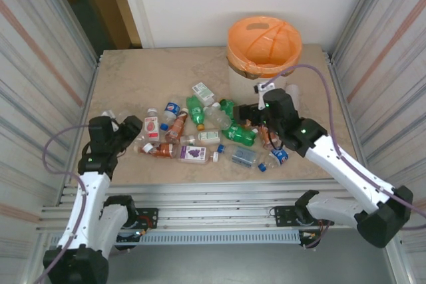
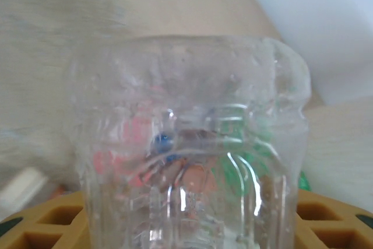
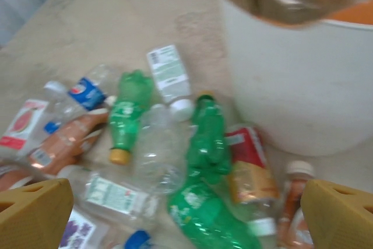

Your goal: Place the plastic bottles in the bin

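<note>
On the beige worktop (image 1: 133, 78) stand one bin (image 1: 241, 83) and over a dozen bottles (image 1: 238, 134). The left tool (image 1: 126, 128) grips one clear bottle (image 2: 186, 144); the right tool (image 3: 186, 208) is wide.

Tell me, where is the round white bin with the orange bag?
In the top view the round cream-white bin lined with an orange bag stands at the back right of the table, just behind the plastic bottles.

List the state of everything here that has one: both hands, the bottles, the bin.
left hand: shut on clear bottle
right hand: open, holding nothing
loose bottles: lying scattered on the table
bin: upright, lined with orange bag
</note>
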Controlling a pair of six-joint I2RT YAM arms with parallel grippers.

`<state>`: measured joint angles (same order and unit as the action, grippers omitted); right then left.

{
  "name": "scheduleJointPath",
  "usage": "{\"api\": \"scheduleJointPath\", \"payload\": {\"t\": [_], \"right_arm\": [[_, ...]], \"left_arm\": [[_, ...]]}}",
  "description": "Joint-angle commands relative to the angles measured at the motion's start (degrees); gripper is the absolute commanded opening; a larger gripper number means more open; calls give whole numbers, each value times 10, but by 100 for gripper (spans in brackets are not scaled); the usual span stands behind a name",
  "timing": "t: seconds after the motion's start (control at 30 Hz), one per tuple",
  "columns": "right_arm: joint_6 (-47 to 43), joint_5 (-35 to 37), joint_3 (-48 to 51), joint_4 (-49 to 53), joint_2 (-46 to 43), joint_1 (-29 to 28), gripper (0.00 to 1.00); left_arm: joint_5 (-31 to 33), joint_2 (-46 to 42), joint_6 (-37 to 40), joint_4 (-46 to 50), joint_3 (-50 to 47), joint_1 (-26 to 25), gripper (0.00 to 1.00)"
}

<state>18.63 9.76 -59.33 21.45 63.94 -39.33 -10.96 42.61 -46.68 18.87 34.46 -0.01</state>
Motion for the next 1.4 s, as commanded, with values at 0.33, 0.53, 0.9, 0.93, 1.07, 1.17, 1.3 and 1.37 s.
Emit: {"api": "scheduleJointPath", "payload": {"t": [0.33,0.53,0.9,0.93,1.07,1.17,1.3,1.37], "right_arm": [[79,-297,-80,-134,124,-66,99],[103,-402,-91,-192,182,-80,99],[86,-422,-144,-211,271,-106,80],[87,-421,-147,-213,276,-106,76],[89,-413,-158,-216,293,-106,65],[89,-406,-163,-217,303,-105,59],[92,-400,-163,-221,308,-105,48],[94,-397,-161,-221,306,-105,39]], "left_arm": [[-6,134,-25,-175,116,-151,37],[-33,169,-50,-230,135,-171,37],[-47,171,-65,-237,147,-194,37],[-48,169,-66,-236,146,-196,37],[-49,167,-71,-238,142,-198,37],[-49,168,-74,-241,138,-202,38],[-50,171,-80,-244,136,-205,38],[-50,174,-81,-245,135,-207,38]]}}
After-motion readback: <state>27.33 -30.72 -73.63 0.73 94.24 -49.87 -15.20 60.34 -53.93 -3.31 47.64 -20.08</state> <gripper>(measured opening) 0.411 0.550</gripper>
